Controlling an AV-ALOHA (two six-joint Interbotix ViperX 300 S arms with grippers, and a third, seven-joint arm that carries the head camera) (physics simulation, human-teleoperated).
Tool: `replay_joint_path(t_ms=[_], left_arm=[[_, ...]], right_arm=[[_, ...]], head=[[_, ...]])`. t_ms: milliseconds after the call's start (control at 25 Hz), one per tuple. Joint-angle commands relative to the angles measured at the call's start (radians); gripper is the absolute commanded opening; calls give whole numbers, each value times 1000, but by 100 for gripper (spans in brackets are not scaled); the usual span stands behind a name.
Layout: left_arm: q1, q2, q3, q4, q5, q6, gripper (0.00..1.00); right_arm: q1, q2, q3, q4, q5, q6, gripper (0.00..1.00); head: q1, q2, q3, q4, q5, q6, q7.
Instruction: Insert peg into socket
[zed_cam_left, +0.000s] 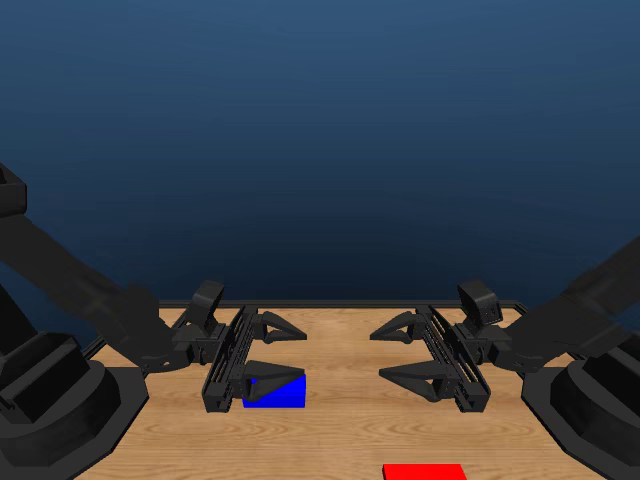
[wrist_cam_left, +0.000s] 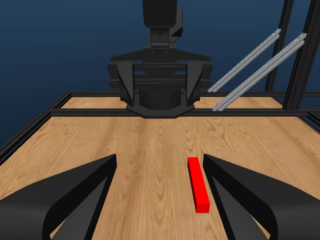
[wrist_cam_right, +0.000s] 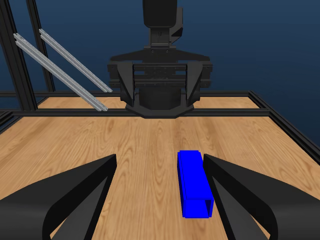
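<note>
From the head camera, both arms are hovering over the wooden table (zed_cam_left: 340, 420), facing each other. The left gripper (zed_cam_left: 285, 352) is spreading its jaws wide, holding nothing, with the socket (zed_cam_left: 275, 392) lying on the table just beneath it. The right gripper (zed_cam_left: 398, 352) is gaping too, empty. The peg (zed_cam_left: 424, 472) is lying at the near edge.

Through the left wrist camera, the peg (wrist_cam_left: 198, 184) is resting flat on the wood.

Through the right wrist camera, the socket (wrist_cam_right: 194, 184) is lying flat, hollow end showing.
</note>
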Motion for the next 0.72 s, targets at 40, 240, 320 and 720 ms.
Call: replay_joint_path(t_ms=[40,240,320,720], left_arm=[[-55,3,11,-59,-161,-27,100],[-33,58,26,-55,-244,-74,100],[-22,58,27,-65,-233,-78,100],[156,26,90,-142,218,-129,100]], right_arm=[[44,-9,12,120,86,19,100],[48,-4,18,157,103,29,100],[45,-12,17,159,114,33,100],[50,-4,-16,142,172,35,100]], head=[[6,2,-60,6,189,21,2],[5,11,-71,5,193,20,0],[2,21,-76,5,185,20,0],[-25,204,-147,10,152,62,40]])
